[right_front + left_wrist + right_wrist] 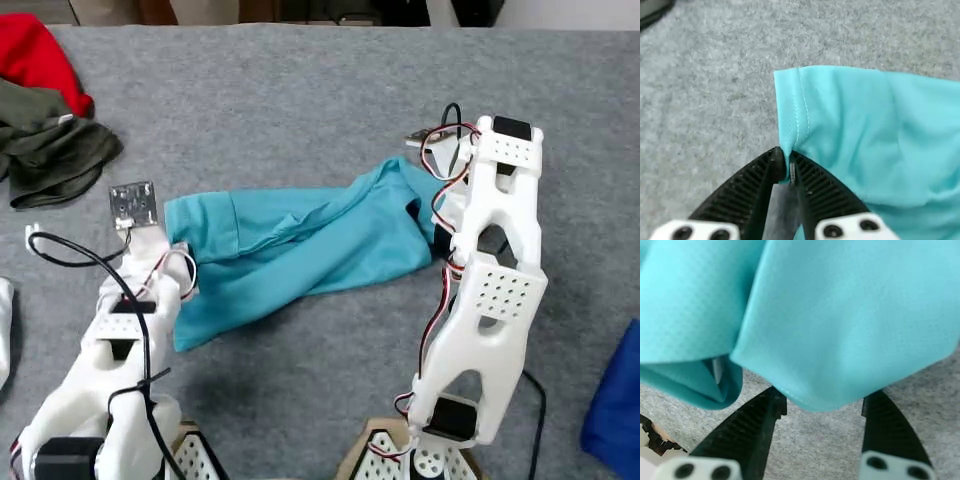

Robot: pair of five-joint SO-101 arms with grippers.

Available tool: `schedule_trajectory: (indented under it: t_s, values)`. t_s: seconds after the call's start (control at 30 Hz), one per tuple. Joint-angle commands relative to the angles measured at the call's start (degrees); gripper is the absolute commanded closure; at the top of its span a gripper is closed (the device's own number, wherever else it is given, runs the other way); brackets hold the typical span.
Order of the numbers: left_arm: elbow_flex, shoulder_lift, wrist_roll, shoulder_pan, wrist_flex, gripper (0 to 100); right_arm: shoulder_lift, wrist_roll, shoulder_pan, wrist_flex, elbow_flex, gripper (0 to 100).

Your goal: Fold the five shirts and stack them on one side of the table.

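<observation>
Teal shirt (300, 250) lies mid-desk, stretched across w/ loose folds & wrinkles, one end by the left arm, the other bunched up against the right arm. Left end effector (785, 155) is clamped on the shirt's stitched hem, right at a corner, w/ fabric pinched between the black ribbed jaws. Right end effector (826, 395) has its jaws apart, a rounded fold of teal cloth hanging just in front of them, nothing gripped. Step in hand, as I read it: getting both ends held so the shirt can be pulled flat before folding; this looks like an early shirt, since no folded stack shows. Next move prob. needs the right jaws to close on that fold's edge, catching one layer if poss., then both arms draw apart & lay it smooth on the desk (300, 90). Red shirt (35, 55) & dark green shirt (55, 150) sit crumpled at the far left corner, touching; blue shirt (615, 400) at the near right edge; white cloth (5, 330) at the left edge.
</observation>
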Motion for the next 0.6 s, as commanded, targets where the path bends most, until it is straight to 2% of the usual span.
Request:
schedule_trajectory:
  t_s: [0.0,0.3,0.57]
  values:
    - [1.1,-0.5,-0.4,-0.3,-3.1,98,4.1,0.5,1.6,1.4,0.1,74.5]
    - [5.2,-0.7,-0.4,-0.4,-7.5,98,4.1,0.5,1.6,1.4,0.1,74.5]
    - [9.2,-0.7,0.0,-0.5,-16.4,98,4.1,0.5,1.6,1.4,0.1,74.5]
